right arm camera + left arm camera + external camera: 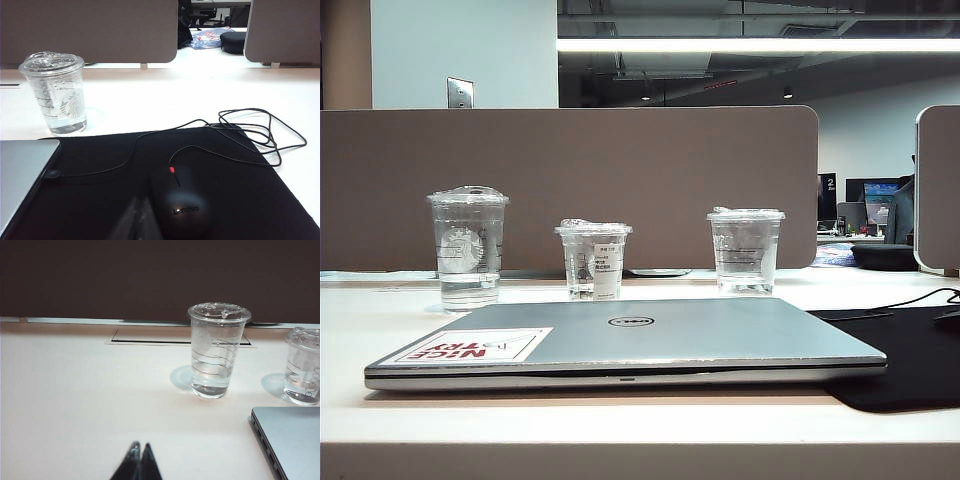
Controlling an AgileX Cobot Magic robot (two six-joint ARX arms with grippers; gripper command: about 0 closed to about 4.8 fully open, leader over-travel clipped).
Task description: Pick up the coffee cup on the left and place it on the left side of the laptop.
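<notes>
My left gripper (138, 450) hangs pinched shut, empty, over bare table (75, 400). The coffee cup (217, 350) stands at 1 o'clock, near the laptop (292, 435) corner. My right gripper (137, 212) (blurred, apparently closed) hovers over the mouse pad (240, 200).

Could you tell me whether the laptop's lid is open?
No, the laptop lies flat on the table with its lid shut, logo and sticker facing up.
</notes>
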